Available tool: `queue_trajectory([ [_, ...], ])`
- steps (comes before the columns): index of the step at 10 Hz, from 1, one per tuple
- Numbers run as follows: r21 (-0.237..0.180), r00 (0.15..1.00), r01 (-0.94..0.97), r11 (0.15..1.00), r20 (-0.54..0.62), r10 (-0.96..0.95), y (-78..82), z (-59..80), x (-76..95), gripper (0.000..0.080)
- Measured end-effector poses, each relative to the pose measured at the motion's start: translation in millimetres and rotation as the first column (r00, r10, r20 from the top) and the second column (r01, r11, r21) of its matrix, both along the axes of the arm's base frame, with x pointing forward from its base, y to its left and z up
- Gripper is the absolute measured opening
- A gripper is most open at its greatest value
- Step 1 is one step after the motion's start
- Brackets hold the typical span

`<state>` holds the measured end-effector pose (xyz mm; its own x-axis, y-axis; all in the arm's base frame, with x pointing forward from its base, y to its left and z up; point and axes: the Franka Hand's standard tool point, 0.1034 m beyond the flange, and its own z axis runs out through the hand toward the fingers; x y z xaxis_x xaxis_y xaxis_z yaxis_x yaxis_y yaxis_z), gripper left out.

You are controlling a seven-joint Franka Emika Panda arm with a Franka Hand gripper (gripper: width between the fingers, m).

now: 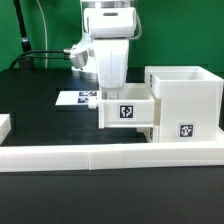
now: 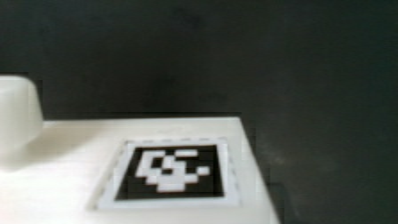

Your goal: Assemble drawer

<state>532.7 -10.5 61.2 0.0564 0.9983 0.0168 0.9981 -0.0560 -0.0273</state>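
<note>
Hanging right over the work, the Franka arm's white two-finger gripper (image 1: 112, 92) reaches down into a shallow white plastic drawer tray (image 1: 127, 110) with a black-and-white square tag (image 1: 126, 112) on its front face, and that tray is what this moment is about. It lies directly under the gripper, butted up against the left side of the tall boxy white plastic housing (image 1: 184, 103), which stands at the exterior view's right with its own tag (image 1: 186, 130) low on its front. Whether the tray is partly slotted into the housing or only touching it, I cannot tell. The tray's long axis appears to run left to right, pointing into the housing, so any push home would, by my judgement, go toward the exterior view's right. The fingertips are hidden behind the tray's top edge and the wrist body, so I cannot tell if they are spread, pressed together or pinching the tray wall. The wrist view offers little help: a blurred white surface (image 2: 267, 175) carrying a tag (image 2: 171, 170) fills the lower left of the frame, dark table beyond, a pale rounded shape at one edge, no fingers showing. Across the near edge runs the long low white wall (image 1: 100, 153); farther back on the left lies the flat marker board (image 1: 78, 99) on the black table (image 1: 40, 110).
</note>
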Motion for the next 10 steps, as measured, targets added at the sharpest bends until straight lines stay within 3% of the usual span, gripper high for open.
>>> queue_trajectory([
  [10,-0.001,1.0,-0.03,1.0,0.001,0.03,9.3,-4.6,-9.0,0.0044],
])
